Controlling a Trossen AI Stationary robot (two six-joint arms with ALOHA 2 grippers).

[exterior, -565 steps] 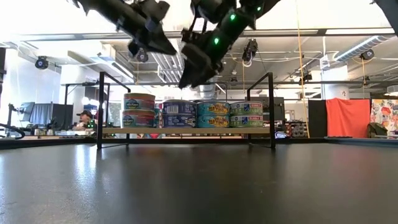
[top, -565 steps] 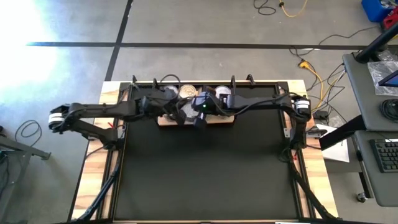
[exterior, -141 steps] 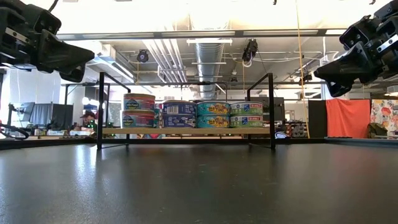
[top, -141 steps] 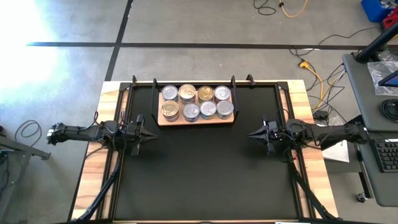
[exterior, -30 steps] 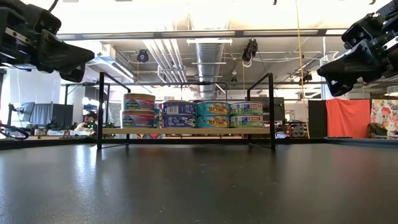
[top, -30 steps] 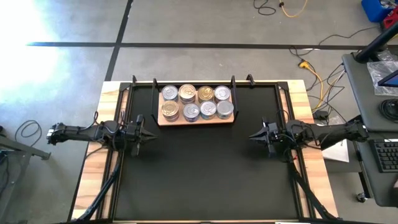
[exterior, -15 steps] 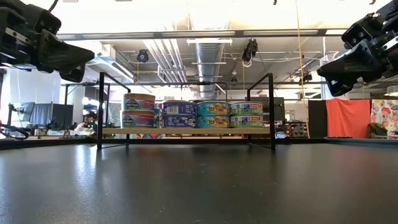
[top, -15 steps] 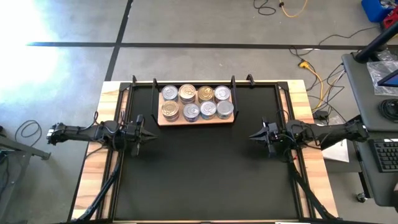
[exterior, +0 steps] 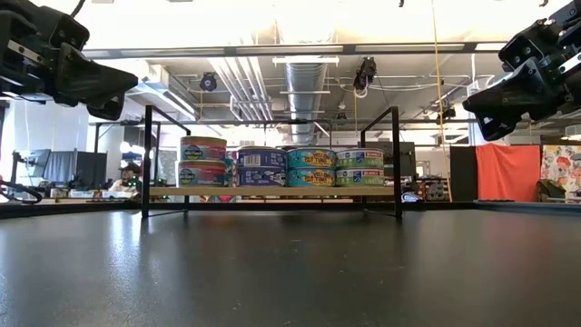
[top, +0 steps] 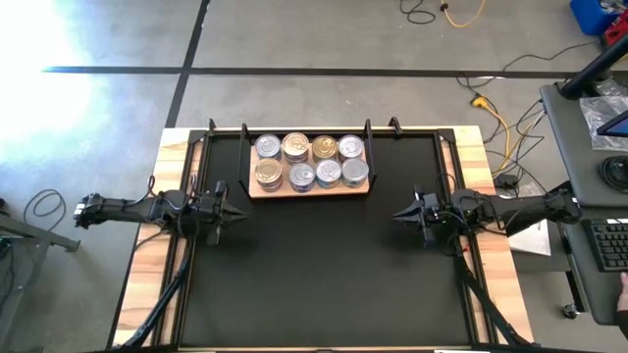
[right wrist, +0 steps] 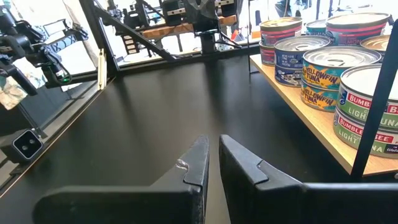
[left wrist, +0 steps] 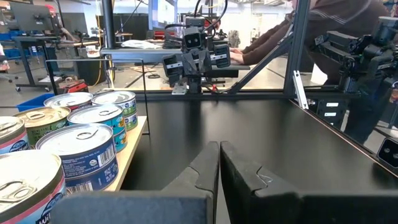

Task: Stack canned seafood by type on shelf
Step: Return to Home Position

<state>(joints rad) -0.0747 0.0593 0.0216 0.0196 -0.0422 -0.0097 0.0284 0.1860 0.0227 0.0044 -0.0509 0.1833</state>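
Cans [top: 301,176]: stacked on shelf [top: 310,192].
My left gripper [top: 232,212]: fingers together, left of shelf.
My right gripper [top: 398,215]: fingers together, right of it.

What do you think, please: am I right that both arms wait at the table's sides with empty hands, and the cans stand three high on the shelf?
Nearly: the low view shows the cans stacked two high, not three, on the shelf. The rest holds: the left hand and right hand are empty at the table's sides.
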